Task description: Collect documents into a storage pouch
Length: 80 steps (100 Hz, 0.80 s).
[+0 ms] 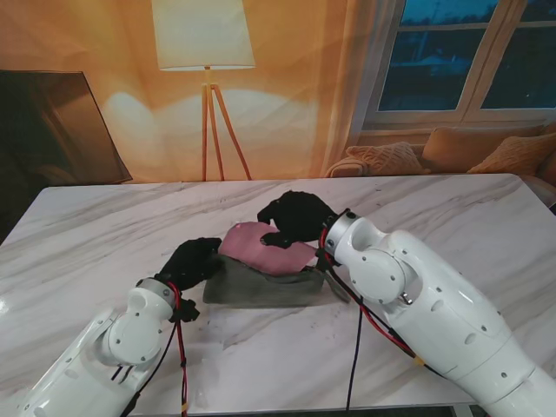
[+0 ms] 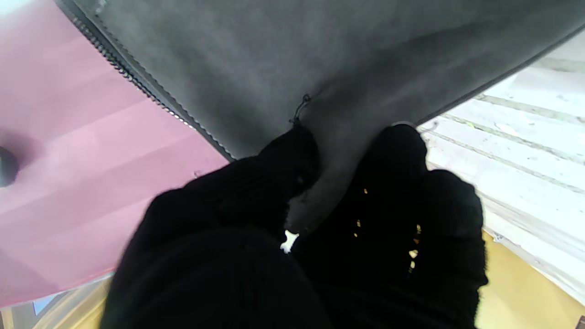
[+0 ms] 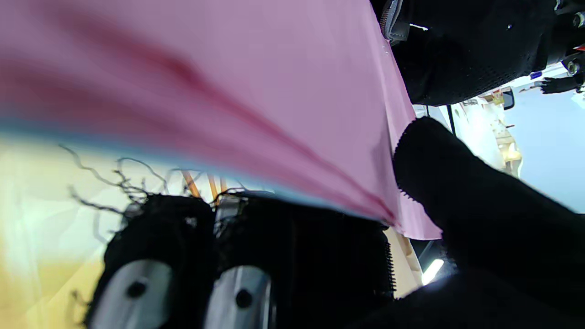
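Observation:
A grey felt pouch [image 1: 261, 287] is held up above the middle of the marble table, its zipped mouth turned away from me. A pink document [image 1: 265, 248] sticks partly out of that mouth. My left hand [image 1: 193, 261], in a black glove, pinches the pouch's left corner; the left wrist view shows its fingers [image 2: 292, 183] closed on a fold of the grey pouch [image 2: 320, 68] beside the pink sheet [image 2: 82, 160]. My right hand [image 1: 297, 217] grips the far edge of the document. In the right wrist view the pink sheet [image 3: 256, 91] is clamped between thumb [image 3: 457, 183] and fingers.
The white marble table [image 1: 104, 234] stretches wide on both sides. Beyond its far edge stand a floor lamp [image 1: 205, 52], a dark screen [image 1: 52, 130] at the left, and a sofa with cushions [image 1: 452, 152] under a window.

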Each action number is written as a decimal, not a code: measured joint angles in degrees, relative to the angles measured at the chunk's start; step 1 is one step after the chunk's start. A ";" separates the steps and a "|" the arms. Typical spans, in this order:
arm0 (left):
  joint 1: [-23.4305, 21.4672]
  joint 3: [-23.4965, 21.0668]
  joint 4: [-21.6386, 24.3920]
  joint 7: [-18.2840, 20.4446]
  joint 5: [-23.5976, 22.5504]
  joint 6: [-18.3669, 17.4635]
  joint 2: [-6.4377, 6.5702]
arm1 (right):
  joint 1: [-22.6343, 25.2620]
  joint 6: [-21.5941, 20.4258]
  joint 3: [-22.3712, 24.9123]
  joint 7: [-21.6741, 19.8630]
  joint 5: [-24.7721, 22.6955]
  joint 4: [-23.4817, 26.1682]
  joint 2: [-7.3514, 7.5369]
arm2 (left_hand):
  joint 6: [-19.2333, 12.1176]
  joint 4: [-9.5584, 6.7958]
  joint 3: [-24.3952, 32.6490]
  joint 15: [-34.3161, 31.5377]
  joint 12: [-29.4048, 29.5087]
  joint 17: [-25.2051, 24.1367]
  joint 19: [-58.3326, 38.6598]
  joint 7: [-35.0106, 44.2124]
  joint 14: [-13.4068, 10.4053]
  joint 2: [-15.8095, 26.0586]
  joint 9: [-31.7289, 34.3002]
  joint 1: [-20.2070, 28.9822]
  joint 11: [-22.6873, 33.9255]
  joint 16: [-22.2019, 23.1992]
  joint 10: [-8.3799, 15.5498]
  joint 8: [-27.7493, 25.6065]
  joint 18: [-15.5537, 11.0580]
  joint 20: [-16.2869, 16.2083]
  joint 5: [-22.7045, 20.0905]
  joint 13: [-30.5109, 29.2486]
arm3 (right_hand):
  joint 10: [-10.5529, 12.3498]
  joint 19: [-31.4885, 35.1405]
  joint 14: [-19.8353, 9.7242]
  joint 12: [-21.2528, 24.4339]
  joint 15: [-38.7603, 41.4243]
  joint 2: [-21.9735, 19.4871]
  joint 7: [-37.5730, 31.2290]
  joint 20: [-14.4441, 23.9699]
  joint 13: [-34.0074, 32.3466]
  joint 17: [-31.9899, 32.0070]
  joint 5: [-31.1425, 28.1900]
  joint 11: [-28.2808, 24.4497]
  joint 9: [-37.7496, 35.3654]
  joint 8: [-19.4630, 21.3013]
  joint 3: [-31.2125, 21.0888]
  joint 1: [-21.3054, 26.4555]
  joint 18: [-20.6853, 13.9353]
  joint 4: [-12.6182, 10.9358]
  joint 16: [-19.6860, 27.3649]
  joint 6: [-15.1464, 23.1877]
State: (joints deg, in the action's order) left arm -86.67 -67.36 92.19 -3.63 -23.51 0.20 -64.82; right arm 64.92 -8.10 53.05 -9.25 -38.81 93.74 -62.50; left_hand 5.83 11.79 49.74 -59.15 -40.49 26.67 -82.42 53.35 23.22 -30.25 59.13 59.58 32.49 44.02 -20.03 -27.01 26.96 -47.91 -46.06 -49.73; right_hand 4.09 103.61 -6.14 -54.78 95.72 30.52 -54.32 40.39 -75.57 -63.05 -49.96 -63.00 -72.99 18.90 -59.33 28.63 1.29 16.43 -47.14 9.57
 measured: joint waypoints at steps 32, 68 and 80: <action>-0.34 -0.09 0.98 -0.34 5.58 1.81 -1.03 | 0.31 -2.93 1.18 -0.38 -2.75 0.26 0.49 | -0.34 0.01 -1.24 -0.84 -1.45 0.02 -0.63 -0.19 0.13 0.66 0.00 0.52 0.41 0.84 -0.27 -2.58 0.29 0.00 0.53 -0.02 | 0.19 0.01 -0.08 -0.09 0.07 1.48 -0.47 -0.26 -0.45 -0.06 0.05 -0.02 -0.56 -0.53 -0.08 -0.52 0.00 0.16 -0.62 0.82; 2.65 2.60 -1.67 -0.36 5.29 0.22 -1.06 | 0.06 -2.31 3.24 -6.65 -2.89 0.82 1.55 | -1.31 0.02 -6.70 1.31 -2.18 -5.21 0.54 -1.75 0.36 2.75 -1.10 3.42 -1.12 1.77 -0.05 -5.74 0.26 0.00 0.69 3.08 | 0.30 0.02 -0.19 -0.49 0.07 1.47 -0.70 -0.41 -0.45 0.07 -0.67 -0.02 -0.56 -0.93 -0.19 -0.55 -0.30 0.45 -0.62 1.19; 3.47 3.15 -2.38 -0.28 5.05 -0.24 -1.09 | -0.33 -1.26 3.17 -7.42 -2.85 1.05 1.87 | -2.14 0.02 -9.20 2.71 -2.18 -8.33 2.13 -1.75 0.47 3.61 -2.50 4.80 -2.83 2.32 0.15 -5.96 -0.44 0.00 0.69 6.25 | 0.36 0.02 -0.25 -0.56 0.07 1.48 -0.71 -0.41 -0.44 0.08 -1.46 -0.05 -0.56 -0.92 -0.20 -0.38 -0.41 0.45 -0.68 1.12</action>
State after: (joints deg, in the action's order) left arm -83.21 -64.21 89.80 -3.91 -18.46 -0.04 -65.91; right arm 64.59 -9.35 56.21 -16.67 -41.65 94.79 -60.63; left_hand 3.69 11.81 40.53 -56.44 -42.67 18.34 -80.30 51.60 23.69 -26.64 56.63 64.38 29.66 46.33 -19.89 -32.97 26.52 -47.91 -45.36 -43.47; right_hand 4.45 103.63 -6.39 -55.34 95.79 31.99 -55.03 39.97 -76.02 -62.97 -51.42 -63.05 -73.55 17.98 -59.53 28.25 0.88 16.88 -47.83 10.69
